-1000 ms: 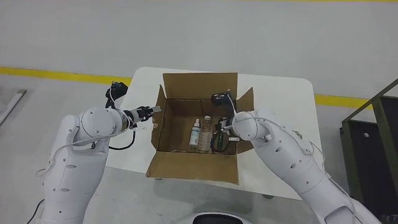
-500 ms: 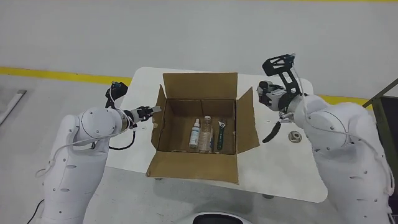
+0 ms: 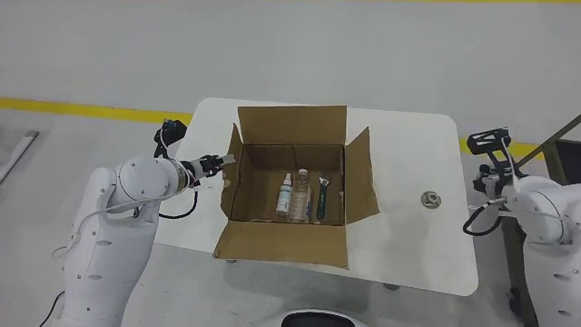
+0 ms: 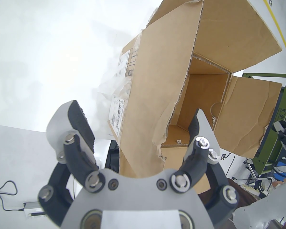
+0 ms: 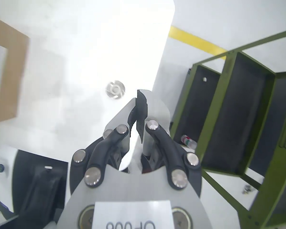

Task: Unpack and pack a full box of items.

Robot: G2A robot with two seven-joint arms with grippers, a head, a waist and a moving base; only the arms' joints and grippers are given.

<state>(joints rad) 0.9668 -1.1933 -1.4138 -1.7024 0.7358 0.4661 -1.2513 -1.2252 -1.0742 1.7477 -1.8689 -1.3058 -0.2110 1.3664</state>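
An open cardboard box [image 3: 289, 177] stands in the middle of the white table [image 3: 399, 145]. On its floor lie a white bottle [image 3: 285, 193], a clear bottle [image 3: 300, 195] and a green-handled tool [image 3: 321, 198]. My left gripper [image 4: 135, 110] is open and straddles the box's torn left flap [image 4: 157, 91], one finger on each side; the top view shows it at that flap [image 3: 225, 159]. My right gripper [image 5: 139, 110] is shut on nothing, past the table's right edge. A small round metal part [image 3: 430, 200] lies on the table right of the box [image 5: 115, 89].
A green metal rack [image 5: 229, 110] stands off the table's right side, close to my right arm [image 3: 536, 204]. A small bottle [image 5: 188, 141] lies on one of the rack's shelves. Bare table surrounds the round part.
My right arm came out of the box, swung right over the table and now sits beyond its right edge. The round metal part was already on the table, mostly hidden by the arm. The left arm has not moved.
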